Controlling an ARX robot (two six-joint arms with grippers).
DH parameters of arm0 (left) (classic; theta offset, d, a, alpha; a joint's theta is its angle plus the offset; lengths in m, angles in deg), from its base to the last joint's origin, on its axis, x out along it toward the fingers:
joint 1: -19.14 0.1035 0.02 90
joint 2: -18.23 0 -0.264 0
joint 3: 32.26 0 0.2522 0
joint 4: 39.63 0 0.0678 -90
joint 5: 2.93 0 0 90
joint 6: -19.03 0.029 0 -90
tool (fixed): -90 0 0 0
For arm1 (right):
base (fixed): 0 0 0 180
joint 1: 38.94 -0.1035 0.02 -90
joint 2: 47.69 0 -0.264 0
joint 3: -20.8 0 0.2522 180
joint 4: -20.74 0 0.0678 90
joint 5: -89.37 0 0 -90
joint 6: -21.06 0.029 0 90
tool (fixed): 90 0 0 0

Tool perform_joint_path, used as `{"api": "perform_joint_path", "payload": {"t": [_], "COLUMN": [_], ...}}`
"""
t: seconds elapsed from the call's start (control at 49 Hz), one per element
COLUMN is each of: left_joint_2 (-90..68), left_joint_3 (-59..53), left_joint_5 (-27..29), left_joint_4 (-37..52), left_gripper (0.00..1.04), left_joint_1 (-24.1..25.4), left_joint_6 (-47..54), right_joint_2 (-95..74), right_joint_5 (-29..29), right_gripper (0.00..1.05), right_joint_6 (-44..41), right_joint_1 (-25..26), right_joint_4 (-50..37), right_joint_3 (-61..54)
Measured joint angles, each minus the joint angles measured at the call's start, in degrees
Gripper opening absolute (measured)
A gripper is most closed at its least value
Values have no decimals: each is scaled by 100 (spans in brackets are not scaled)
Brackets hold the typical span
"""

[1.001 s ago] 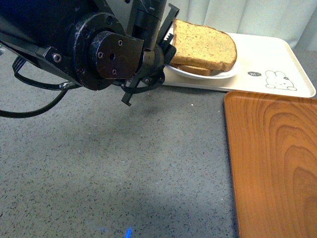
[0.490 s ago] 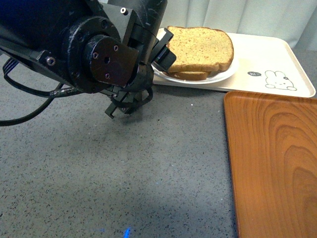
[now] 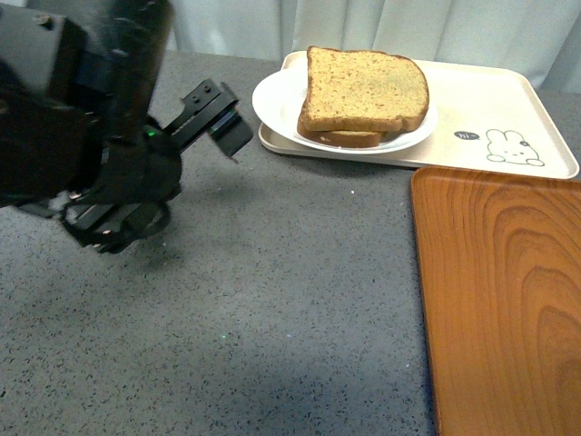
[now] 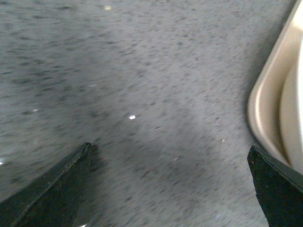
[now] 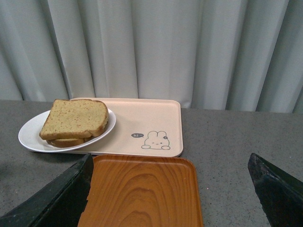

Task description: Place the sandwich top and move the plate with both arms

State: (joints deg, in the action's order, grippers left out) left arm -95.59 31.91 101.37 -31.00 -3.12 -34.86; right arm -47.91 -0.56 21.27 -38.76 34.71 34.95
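Bread first, from the front view: the sandwich top (image 3: pixel 366 89) now lies flat on the lower slice, on the plate (image 3: pixel 277 102), which sits on the left end of the rabbit-print tray (image 3: pixel 508 100) at the far edge of the bench (image 3: pixel 290 309). One second ago my left claw (image 3: pixel 213 118) was right against the sandwich and hid the plate's near-left rim; now it has pulled back toward the bench's left side and is well apart from the plate. It holds nothing. I judge the placing step is finished, and moving the plate with both arms is what remains. The wooden tray (image 3: pixel 504 300) at the near right edge is bare, so it is probably the goal.

Left wrist view: the picture is blurred, which suggests the arm is in motion. The two fingertips (image 4: pixel 57 189) stand wide apart with only grey bench between them, and the rim of the rabbit-print tray (image 4: pixel 265 104) is at one side.

Right wrist view: the right claw (image 5: pixel 170 189) is also spread wide and empty, looking at the sandwich top (image 5: pixel 75 118) on the plate (image 5: pixel 28 137), the rabbit-print tray (image 5: pixel 151 118) and the wooden tray (image 5: pixel 142 189). It is not near the plate yet.
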Motion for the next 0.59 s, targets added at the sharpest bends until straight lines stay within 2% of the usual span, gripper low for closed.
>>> {"api": "perform_joint_path", "payload": {"t": [0.306, 0.511, 0.552, 0.592], "left_joint_2": [1982, 4352, 4494, 4671], "left_joint_3": [-1512, -2568, -3069, -3716], "left_joint_5": [-238, -1003, -1320, -1333], "left_joint_4": [-457, -1639, -498, 1025], "left_gripper": [98, 98, 91, 82], "left_joint_1": [507, 1768, 2052, 2186], "left_joint_6": [785, 1338, 1978, 2815], "right_joint_2": [0, 0, 0, 0], "right_joint_5": [0, 0, 0, 0], "right_gripper": [96, 96, 96, 96], "right_joint_6": [0, 0, 0, 0], "right_joint_1": [0, 0, 0, -2], "right_joint_4": [0, 0, 0, 0], "right_joint_3": [0, 0, 0, 0]}}
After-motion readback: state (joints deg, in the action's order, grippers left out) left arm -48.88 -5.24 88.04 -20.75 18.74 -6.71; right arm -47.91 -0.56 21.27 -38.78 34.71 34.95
